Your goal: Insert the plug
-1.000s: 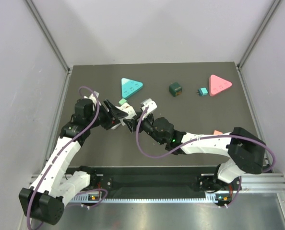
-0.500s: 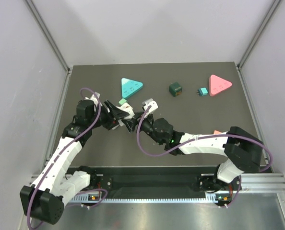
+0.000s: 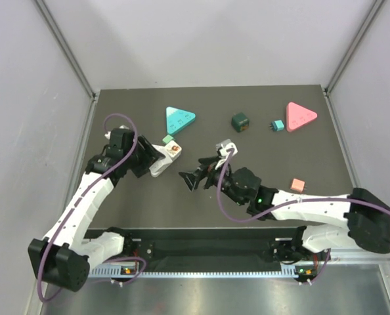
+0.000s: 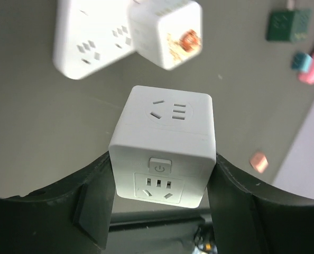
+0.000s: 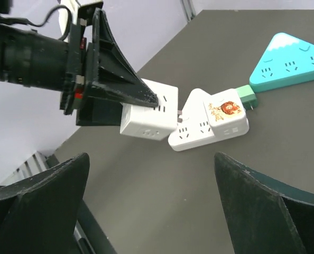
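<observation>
– Top external view: how do the arms sit?
– Left arm (image 3: 83, 203) reaches up and inward over the table (image 3: 280, 154), left gripper (image 3: 148, 164) clamped on a white cube socket (image 4: 165, 143). Right arm (image 3: 300, 207) lies low, pointing left, right gripper (image 3: 194, 177) spread wide, holding nothing.
– Around them?
– Teal triangle (image 3: 180, 118) and green adapter (image 3: 168, 139) behind; dark green cube (image 3: 240, 121), pink triangle (image 3: 301, 115), salmon block (image 3: 298, 185) to the right.
– The plug?
– White with an orange emblem, the plug (image 5: 223, 111) sits on a white strip (image 5: 191, 135) just beyond the held cube. Strip and cube do not touch. It is well apart from the right gripper.
</observation>
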